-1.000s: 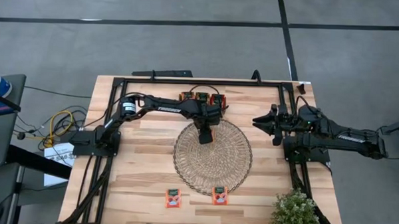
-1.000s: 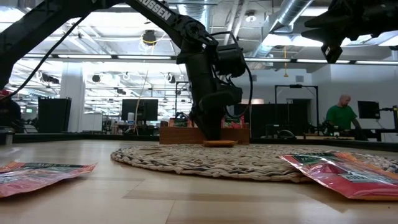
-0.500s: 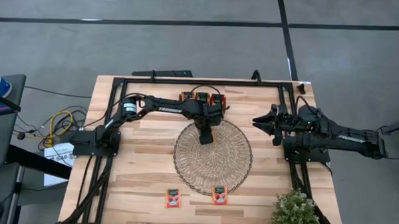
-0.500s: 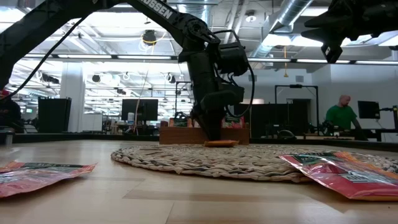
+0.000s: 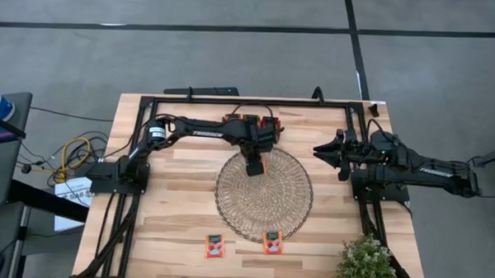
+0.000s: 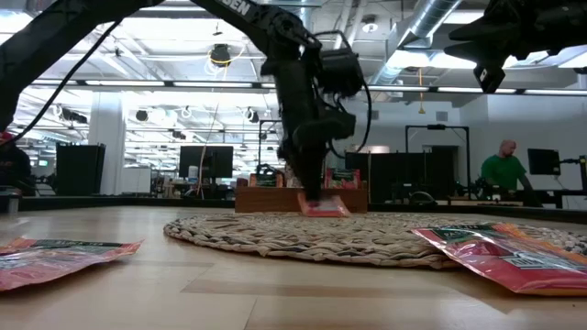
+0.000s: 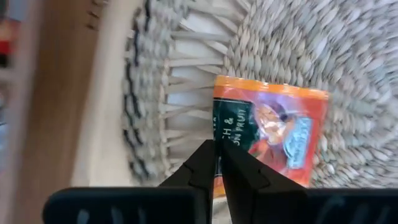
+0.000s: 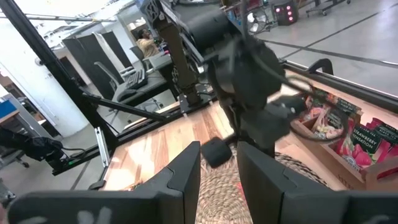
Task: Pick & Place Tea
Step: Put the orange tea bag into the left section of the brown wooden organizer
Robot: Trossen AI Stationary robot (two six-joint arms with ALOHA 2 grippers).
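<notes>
Now the left tool pinches one edge of a flat orange tea packet, its fingers nearly together, at the far rim of the round woven mat. Two more packets lie flat on the pale wooden worktop near the mat's front (glossy, square). Others stand in a wooden tray. The right tool hangs off to the side, half spread, holding nothing.

Left arm stretched across the desk's far side, wrist bent straight down, left gripper low with fingers pinched tight on the edge of a tea packet. Right arm folded at its own side, right gripper raised and level, fingers somewhat apart, gripping nothing.
</notes>
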